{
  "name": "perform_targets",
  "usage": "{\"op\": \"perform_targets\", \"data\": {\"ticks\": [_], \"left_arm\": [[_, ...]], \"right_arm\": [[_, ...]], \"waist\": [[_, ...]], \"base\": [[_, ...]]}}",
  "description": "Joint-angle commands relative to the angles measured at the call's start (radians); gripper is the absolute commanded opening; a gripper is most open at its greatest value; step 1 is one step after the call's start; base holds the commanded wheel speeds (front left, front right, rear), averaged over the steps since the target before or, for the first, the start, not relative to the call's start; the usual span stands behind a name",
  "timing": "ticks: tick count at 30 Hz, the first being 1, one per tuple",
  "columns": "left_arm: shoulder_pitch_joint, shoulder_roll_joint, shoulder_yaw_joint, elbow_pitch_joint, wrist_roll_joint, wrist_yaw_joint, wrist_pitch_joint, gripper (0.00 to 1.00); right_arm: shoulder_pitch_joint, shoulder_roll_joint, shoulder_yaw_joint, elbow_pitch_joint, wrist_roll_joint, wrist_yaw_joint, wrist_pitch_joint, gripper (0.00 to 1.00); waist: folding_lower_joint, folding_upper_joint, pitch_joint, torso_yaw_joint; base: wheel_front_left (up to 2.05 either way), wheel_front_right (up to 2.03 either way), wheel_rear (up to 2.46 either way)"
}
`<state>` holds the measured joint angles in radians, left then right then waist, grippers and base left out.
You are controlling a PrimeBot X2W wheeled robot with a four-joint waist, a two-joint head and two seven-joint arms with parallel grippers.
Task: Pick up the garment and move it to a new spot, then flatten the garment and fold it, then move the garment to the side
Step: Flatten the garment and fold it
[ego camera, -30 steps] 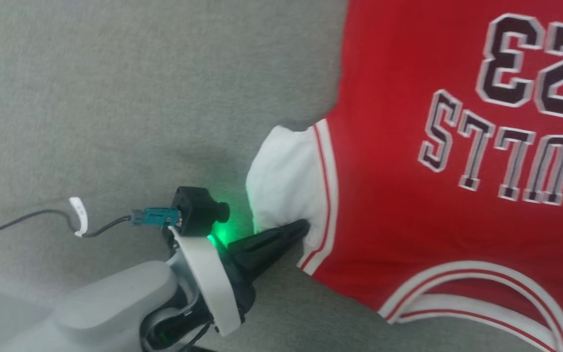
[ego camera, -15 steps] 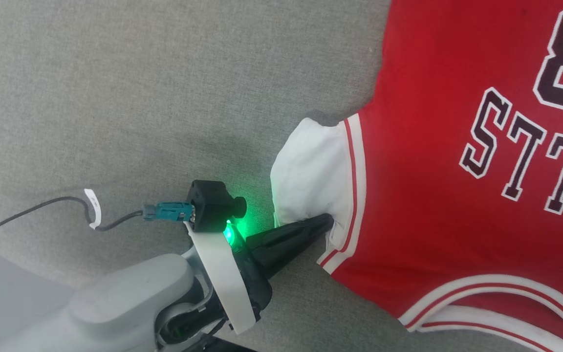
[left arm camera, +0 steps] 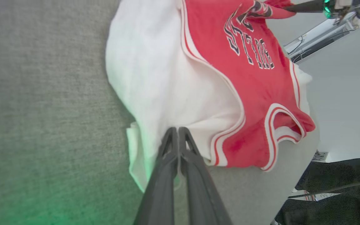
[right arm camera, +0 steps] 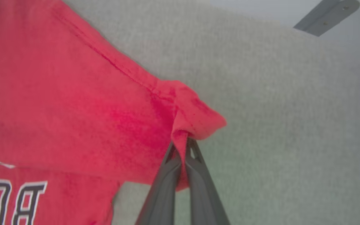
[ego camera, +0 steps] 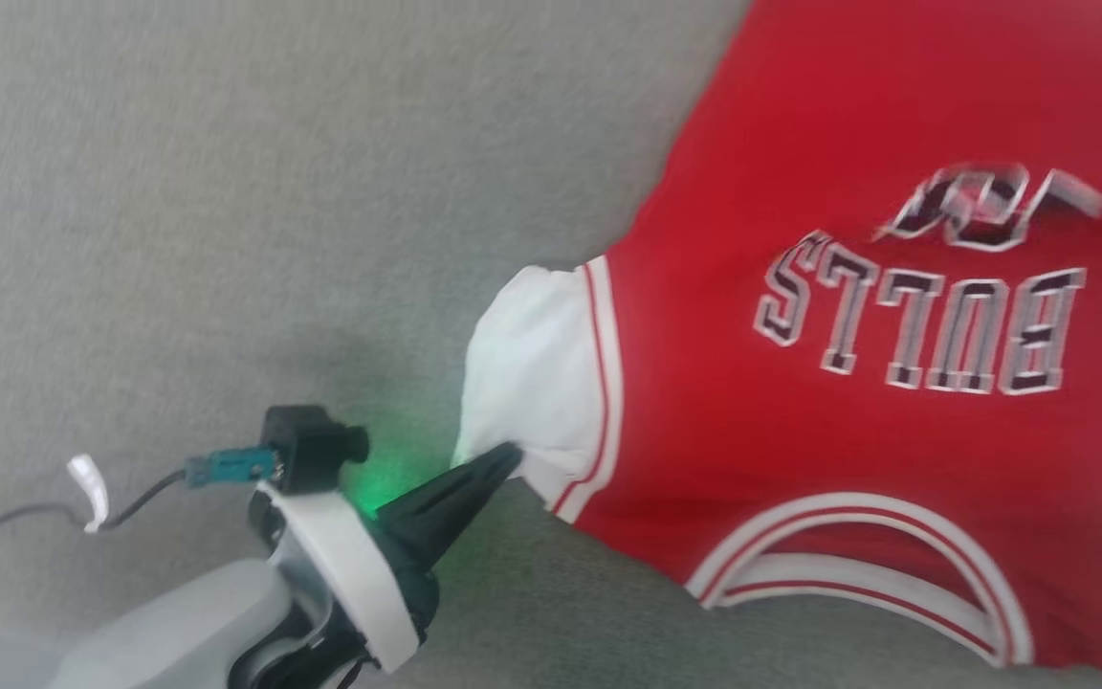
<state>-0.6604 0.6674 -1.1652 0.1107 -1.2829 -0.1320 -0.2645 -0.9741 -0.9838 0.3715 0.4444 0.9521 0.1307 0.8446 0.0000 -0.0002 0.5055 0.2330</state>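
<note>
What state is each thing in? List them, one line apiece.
garment: front up on the grey surface, pinched at two edges.
left end effector: shut on the garment's white sleeve.
right end effector: shut on a bunched red corner of the garment.

A grey cloth-covered table [ego camera: 226, 191] carries the red jersey [ego camera: 800, 450] — lettering side up, lying mostly flat, its white sleeve [ego camera: 532, 373] resting against the grey cloth.
</note>
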Motion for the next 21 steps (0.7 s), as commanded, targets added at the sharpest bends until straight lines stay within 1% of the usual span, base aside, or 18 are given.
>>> {"op": "perform_targets", "data": {"ticks": [1,3,5,7,9,12,15,16,17,20,21], "left_arm": [[0.033,0.011,0.024,-0.002,0.018,0.004,0.001,0.00],[0.062,0.022,0.048,-0.005,0.023,0.004,0.001,0.00],[0.088,0.026,0.073,-0.009,0.022,0.004,0.001,0.00],[0.109,0.030,0.101,-0.012,0.026,0.003,0.000,0.00],[0.128,0.030,0.125,-0.012,0.031,0.003,0.000,0.00],[0.149,0.028,0.154,-0.011,0.038,0.003,0.000,0.00],[0.160,0.030,0.177,-0.011,0.042,0.003,0.000,0.00],[0.163,0.030,0.181,-0.010,0.043,0.003,0.000,0.00],[0.167,0.031,0.186,-0.009,0.044,0.003,0.000,0.00],[0.170,0.034,0.189,-0.010,0.041,0.003,0.000,0.00],[0.170,0.038,0.188,-0.009,0.041,0.003,0.000,0.00]], "right_arm": [[0.111,-0.024,-0.015,-0.055,0.046,0.000,-0.013,0.00],[0.249,-0.054,-0.043,-0.129,0.102,0.000,-0.031,0.00],[0.388,-0.068,-0.079,-0.198,0.156,0.000,-0.056,0.00],[0.534,-0.067,-0.111,-0.263,0.191,0.000,-0.088,0.00],[0.681,-0.063,-0.134,-0.326,0.199,0.000,-0.116,0.00],[0.867,-0.033,-0.163,-0.423,0.213,0.000,-0.142,0.00],[1.027,0.003,-0.185,-0.522,0.204,0.000,-0.142,0.00],[1.070,0.016,-0.199,-0.544,0.196,0.000,-0.139,0.00],[1.129,0.039,-0.221,-0.580,0.159,0.000,-0.139,0.00],[1.167,0.103,-0.253,-0.628,0.111,0.000,-0.152,0.00],[1.164,0.121,-0.277,-0.637,0.088,0.000,-0.166,0.31]], "waist": [[0.0000,0.0002,-0.074,-0.065],[0.0000,0.0002,-0.096,-0.084],[0.0000,0.0002,-0.114,-0.103],[0.0000,0.0002,-0.126,-0.122],[0.0000,0.0002,-0.134,-0.138],[0.0000,0.0002,-0.141,-0.160],[0.0000,0.0002,-0.143,-0.178],[0.0000,0.0002,-0.143,-0.181],[0.0000,0.0002,-0.144,-0.186],[0.0000,0.0002,-0.146,-0.197],[0.0000,0.0002,-0.146,-0.201]], "base": [[0.00,0.00,0.00],[0.00,0.00,0.00],[0.00,0.00,0.00],[0.00,0.00,0.00],[0.00,0.00,0.00],[0.00,0.00,0.00],[0.00,0.00,0.00],[0.00,0.00,0.00],[0.00,0.00,0.00],[0.00,0.00,0.00],[0.00,0.00,0.00]]}}
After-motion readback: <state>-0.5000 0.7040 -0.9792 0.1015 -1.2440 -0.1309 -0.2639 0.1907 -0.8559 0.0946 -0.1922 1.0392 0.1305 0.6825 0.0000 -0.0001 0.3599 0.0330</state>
